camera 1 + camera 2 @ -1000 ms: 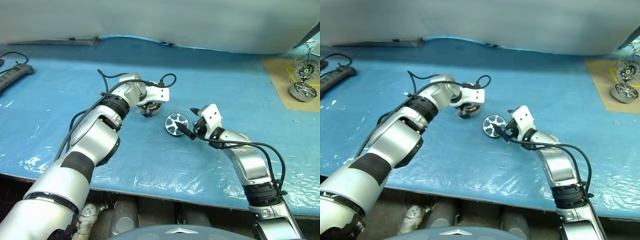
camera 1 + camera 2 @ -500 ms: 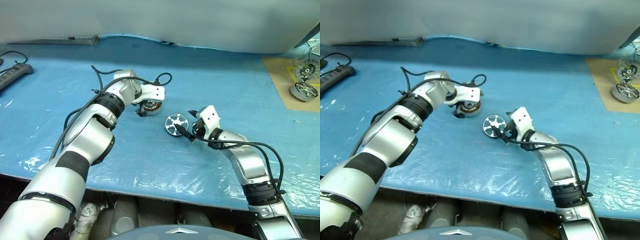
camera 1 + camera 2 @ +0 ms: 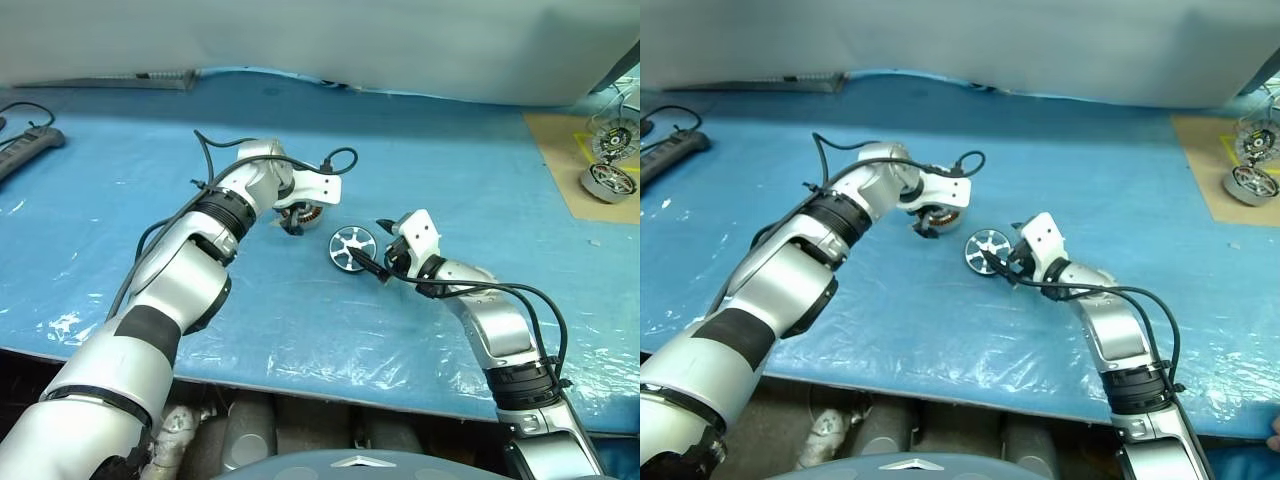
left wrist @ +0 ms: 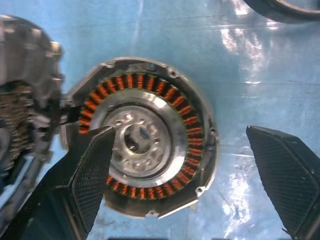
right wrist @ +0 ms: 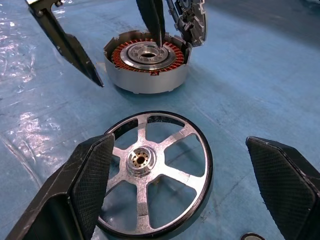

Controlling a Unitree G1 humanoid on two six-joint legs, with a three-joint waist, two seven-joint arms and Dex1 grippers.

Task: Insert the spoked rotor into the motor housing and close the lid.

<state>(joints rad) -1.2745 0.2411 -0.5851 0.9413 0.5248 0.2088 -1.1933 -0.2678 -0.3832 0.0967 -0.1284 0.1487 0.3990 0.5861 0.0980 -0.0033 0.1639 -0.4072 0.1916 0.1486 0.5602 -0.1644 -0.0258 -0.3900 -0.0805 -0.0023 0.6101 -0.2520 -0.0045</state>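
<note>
The motor housing (image 4: 145, 140), a round grey case with a ring of copper windings, sits on the blue table. Its lid (image 5: 192, 20) stands swung up at the rim. My left gripper (image 4: 192, 175) hangs open just above the housing, pointing down, with one finger over the silver centre and the other off to the side. The spoked rotor (image 3: 352, 247) rests tilted on the table beside the housing. My right gripper (image 5: 185, 200) is open, low over the table. The rotor's near edge lies between its fingers, which do not grip it.
A brown board (image 3: 565, 165) at the far right carries two other silver motor parts (image 3: 608, 182). A black power strip (image 3: 30, 150) lies at the far left. The crinkled blue sheet (image 3: 300, 320) runs to the table's front edge.
The left forearm swayed slightly left and came back, with its gripper still open over the housing. The right arm and the rotor have not moved.
</note>
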